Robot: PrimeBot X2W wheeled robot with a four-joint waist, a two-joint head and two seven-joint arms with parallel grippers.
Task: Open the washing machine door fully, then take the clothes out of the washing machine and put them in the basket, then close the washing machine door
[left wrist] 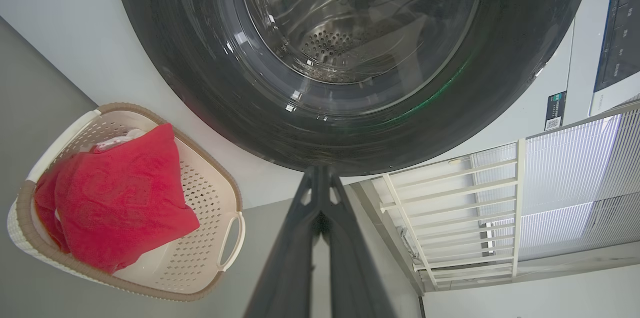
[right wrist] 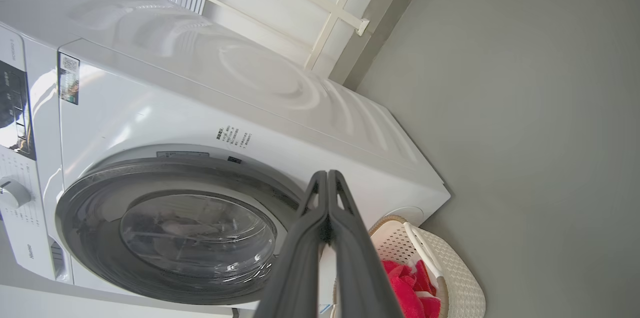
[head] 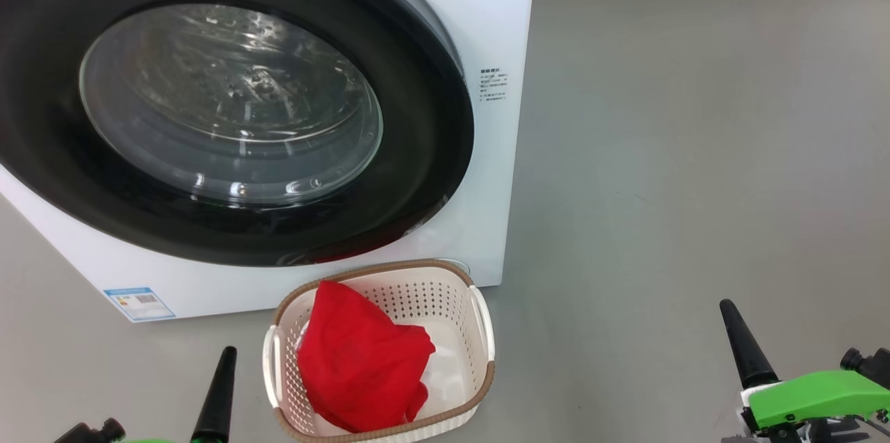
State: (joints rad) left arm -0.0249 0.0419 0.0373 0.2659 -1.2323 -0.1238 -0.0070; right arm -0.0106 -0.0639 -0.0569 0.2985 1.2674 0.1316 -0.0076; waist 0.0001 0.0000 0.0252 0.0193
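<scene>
Two pairs of dark fingers are seen pressed together with nothing between them. The left fingers (left wrist: 295,248) are pointed at the lower rim of the washing machine door (head: 431,172), and the right fingers (right wrist: 305,248) are aimed towards that door's edge. Both are held apart from the washing machine (head: 494,26).

The round door is shut flat against the machine's front, with its glass window faced outward. The steel drum (left wrist: 330,48) is seen through it.

The basket (head: 379,268) is set on the grey floor (head: 695,151) just in front of the machine, below the door's lower right. It is stood open side up, and its long axis is laid roughly along the machine's front, with a white handle at each end. The clothes (head: 361,359) are heaped inside it, with red cloth spread over most of the base and a white piece (left wrist: 117,139) tucked at its edge.

A block of small print (head: 492,85) is set on the machine's front, right of the door, too small to be read. A blue-edged sticker (head: 139,302) with a square code is stuck at the front's lower left corner. A dark control panel (left wrist: 617,33) and a dark sticker (left wrist: 555,108) with another code are placed higher up the front. A white railing (left wrist: 450,208) is seen beyond the machine.
</scene>
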